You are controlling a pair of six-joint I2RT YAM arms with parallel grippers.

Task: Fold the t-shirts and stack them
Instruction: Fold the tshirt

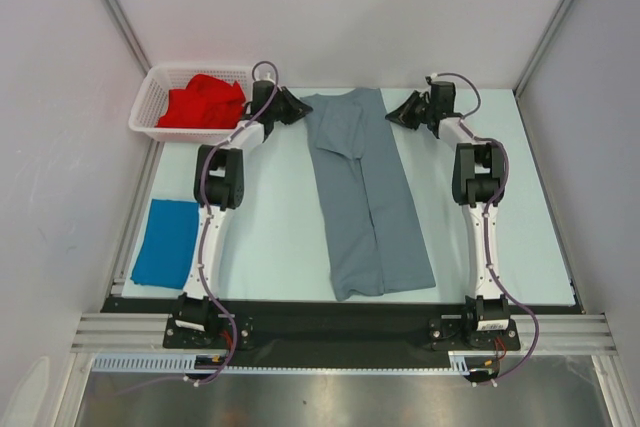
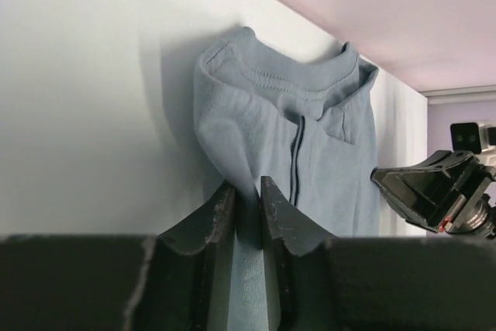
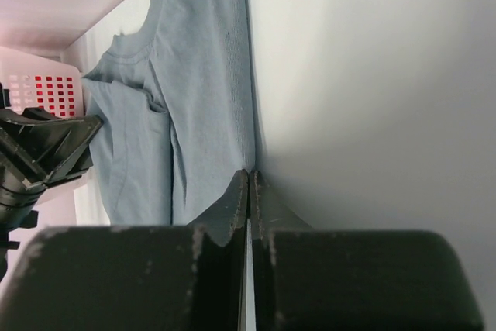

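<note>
A slate grey t-shirt [image 1: 365, 187] lies lengthwise down the middle of the table with both sides folded in, collar at the far end [image 2: 271, 129]. My left gripper [image 1: 293, 105] sits at the shirt's far left corner. Its jaws [image 2: 246, 184] are shut on a pinched-up ridge of the grey cloth. My right gripper [image 1: 398, 112] is at the far right corner, and its jaws [image 3: 249, 172] are pressed together right at the shirt's edge [image 3: 194, 75], with no cloth showing between them. A bright blue t-shirt [image 1: 165, 242] lies folded at the near left. A red t-shirt [image 1: 205, 102] lies crumpled in the basket.
A white mesh basket [image 1: 150, 107] stands at the far left corner, just beside my left arm. White walls close in the table at the back and sides. The black arm bases sit along the near edge.
</note>
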